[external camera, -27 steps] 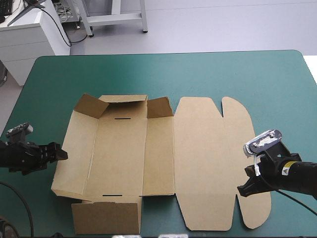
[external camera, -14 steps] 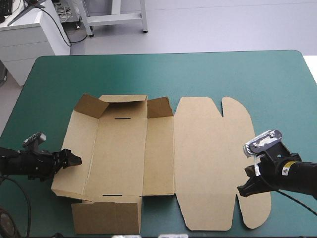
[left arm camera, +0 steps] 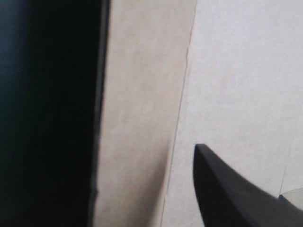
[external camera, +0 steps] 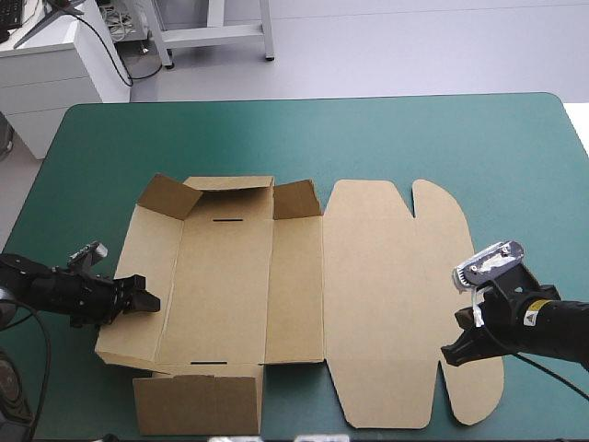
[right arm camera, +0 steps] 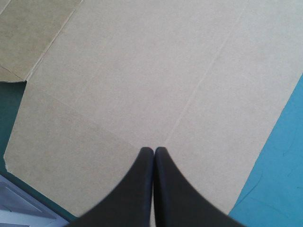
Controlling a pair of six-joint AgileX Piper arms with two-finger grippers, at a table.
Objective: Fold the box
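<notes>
The box [external camera: 230,295] lies mostly flat, central on the table [external camera: 304,138] — left gripper [external camera: 147,293] spread astride its left wall [external camera: 138,267], right gripper [external camera: 448,354] closed, empty, over the lid [external camera: 386,295] — and a misjudged nudge could skid it.

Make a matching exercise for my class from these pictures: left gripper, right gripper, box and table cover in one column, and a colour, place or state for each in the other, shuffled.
1 left gripper
2 right gripper
3 box
4 table cover

a teal-green
b shut, over the box's right end
c brown
d open, at the box's left wall

Pairs: 1-d, 2-b, 3-c, 4-a
</notes>
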